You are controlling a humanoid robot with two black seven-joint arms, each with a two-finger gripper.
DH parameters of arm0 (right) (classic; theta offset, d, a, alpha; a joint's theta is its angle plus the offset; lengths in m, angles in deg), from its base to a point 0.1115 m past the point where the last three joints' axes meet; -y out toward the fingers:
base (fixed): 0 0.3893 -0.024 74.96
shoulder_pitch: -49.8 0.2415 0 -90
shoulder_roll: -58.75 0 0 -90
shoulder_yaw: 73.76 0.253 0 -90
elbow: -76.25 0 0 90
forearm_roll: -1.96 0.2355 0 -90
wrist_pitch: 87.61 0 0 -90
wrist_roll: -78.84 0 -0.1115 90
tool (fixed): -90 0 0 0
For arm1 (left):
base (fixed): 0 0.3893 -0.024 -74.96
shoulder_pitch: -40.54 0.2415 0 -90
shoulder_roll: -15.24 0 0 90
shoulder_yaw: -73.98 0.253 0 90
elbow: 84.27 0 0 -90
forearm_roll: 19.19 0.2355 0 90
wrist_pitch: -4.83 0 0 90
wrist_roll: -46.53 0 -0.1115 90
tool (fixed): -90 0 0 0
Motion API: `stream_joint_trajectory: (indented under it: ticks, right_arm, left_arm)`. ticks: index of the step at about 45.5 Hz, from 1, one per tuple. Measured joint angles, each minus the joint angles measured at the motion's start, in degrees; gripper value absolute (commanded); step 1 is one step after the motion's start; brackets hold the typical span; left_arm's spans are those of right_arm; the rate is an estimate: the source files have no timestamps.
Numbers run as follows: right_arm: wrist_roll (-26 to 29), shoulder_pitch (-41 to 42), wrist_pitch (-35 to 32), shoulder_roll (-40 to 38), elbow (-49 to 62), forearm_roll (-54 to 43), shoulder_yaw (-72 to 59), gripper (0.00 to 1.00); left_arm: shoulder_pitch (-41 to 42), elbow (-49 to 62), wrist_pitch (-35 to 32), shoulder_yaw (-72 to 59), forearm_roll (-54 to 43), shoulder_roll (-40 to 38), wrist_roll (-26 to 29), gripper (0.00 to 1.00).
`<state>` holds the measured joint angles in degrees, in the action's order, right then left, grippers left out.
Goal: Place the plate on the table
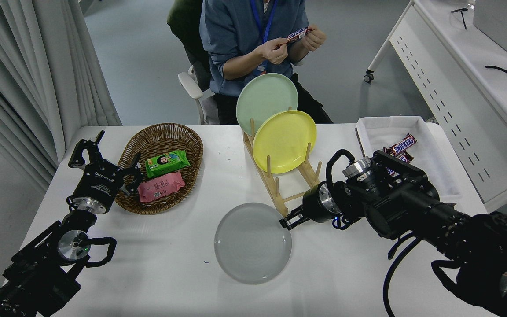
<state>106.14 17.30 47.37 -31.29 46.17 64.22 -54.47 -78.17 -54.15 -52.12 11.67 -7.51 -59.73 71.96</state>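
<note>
The light-grey plate (252, 242) lies flat or nearly flat on the white table (161, 277), in front of the wooden rack. My right gripper (289, 220) comes in from the right and is shut on the plate's upper right rim, low over the tabletop. My left gripper (108, 160) is parked at the lower left beside the wicker basket, open and empty.
The wooden rack (280, 189) behind the grey plate holds a yellow plate (284, 141) and a pale green plate (266, 97). A wicker basket (161, 141) holds snack packets. A white tray (429, 169) with candy bars stands at the right. A person (253, 39) sits at the far side.
</note>
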Motion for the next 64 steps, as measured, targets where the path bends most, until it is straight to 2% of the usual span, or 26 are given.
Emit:
stream_joint_trajectory:
  ticks: [22,64]
  right_arm:
    - [0.03,-1.69,0.01,0.04,-1.39,4.04,0.13,0.0]
    - [0.35,-2.59,0.01,0.04,-1.76,4.11,-3.87,0.0]
  left_arm:
    - [-0.01,0.0,0.03,0.0,0.0,-0.01,0.0,1.0]
    - [0.03,-0.01,0.0,0.0,0.0,0.0,0.04,1.0]
